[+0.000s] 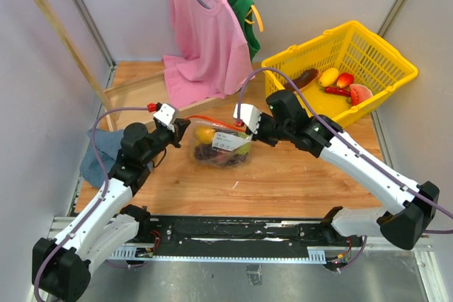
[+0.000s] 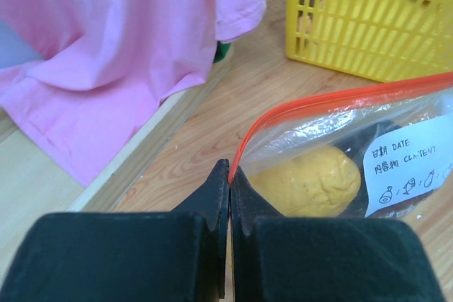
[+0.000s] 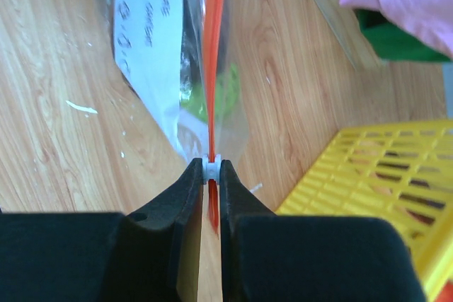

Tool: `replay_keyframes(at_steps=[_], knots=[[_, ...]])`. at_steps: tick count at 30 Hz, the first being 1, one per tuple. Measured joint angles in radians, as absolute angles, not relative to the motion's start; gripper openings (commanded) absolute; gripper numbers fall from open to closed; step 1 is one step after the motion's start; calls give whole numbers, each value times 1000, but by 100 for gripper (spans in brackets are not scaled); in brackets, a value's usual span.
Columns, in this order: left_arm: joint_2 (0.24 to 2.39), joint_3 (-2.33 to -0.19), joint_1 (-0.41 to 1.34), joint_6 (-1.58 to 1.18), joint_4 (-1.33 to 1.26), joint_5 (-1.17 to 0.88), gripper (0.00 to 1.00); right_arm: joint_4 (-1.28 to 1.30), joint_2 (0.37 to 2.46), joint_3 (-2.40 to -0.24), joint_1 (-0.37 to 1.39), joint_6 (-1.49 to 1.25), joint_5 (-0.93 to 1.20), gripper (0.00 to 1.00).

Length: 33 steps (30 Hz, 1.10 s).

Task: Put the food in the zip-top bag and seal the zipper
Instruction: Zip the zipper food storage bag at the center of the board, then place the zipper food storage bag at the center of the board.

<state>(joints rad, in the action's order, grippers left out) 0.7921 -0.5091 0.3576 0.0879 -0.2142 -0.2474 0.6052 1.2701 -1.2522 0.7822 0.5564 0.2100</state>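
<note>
The clear zip-top bag stands on the wooden table between my two grippers, holding an orange-yellow fruit, dark grapes and a green piece. My left gripper is shut on the left end of the red-orange zipper. My right gripper is shut on the white tab at the zipper's right end. More food lies in the yellow basket: a watermelon slice, a dark red piece and a yellow piece.
The yellow mesh basket stands at the back right, close behind the right arm. A pink shirt and a green garment hang from a wooden rack at the back. A blue cloth lies at the left edge.
</note>
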Motion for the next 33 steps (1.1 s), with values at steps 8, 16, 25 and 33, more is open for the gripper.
replay_keyframes(at_steps=[8,16,25,33], knots=[[819,-516,364,73,-207,-187,0,630,1222,-1233,693,517,119,1],[910,-585,368,30,-208,-210,0,590,1262,-1266,654,451,38,1],[1043,-717,360,-25,-279,-181,2,404,1288,-1301,634,445,-74,1],[1019,-632,355,-195,-303,-229,21,284,1230,-1093,634,390,23,2]])
